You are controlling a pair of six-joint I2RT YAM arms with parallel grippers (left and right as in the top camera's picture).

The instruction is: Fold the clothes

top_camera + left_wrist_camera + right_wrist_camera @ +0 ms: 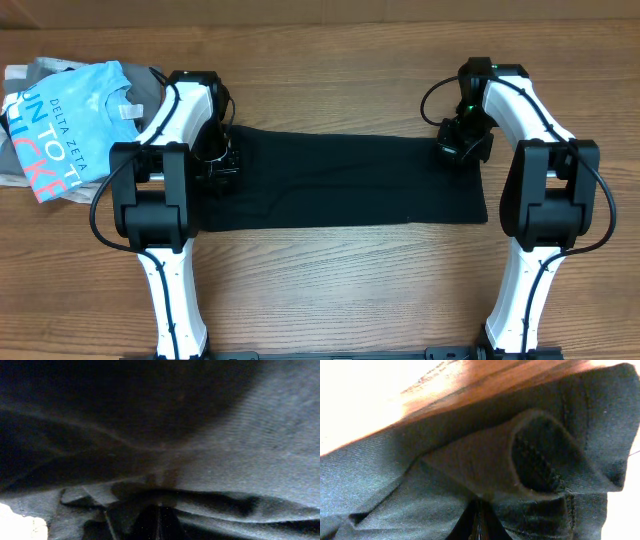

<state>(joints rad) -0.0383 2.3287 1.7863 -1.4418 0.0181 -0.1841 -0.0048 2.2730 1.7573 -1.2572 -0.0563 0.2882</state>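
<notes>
Wood-grain table (330, 290); black T-shirt (340, 180) spread across; light-blue shirt (70, 115) far left.

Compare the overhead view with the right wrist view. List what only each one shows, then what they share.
Only overhead: both arms, the left gripper at the left end of the black T-shirt, which lies spread as a long band. It also shows a light-blue printed shirt on a grey shirt at the far left.
Only right wrist: close up, a stitched hem curled into an open loop just above the shut right gripper.
Both: the black T-shirt, the wooden table and the right gripper at the shirt's far right corner.
</notes>
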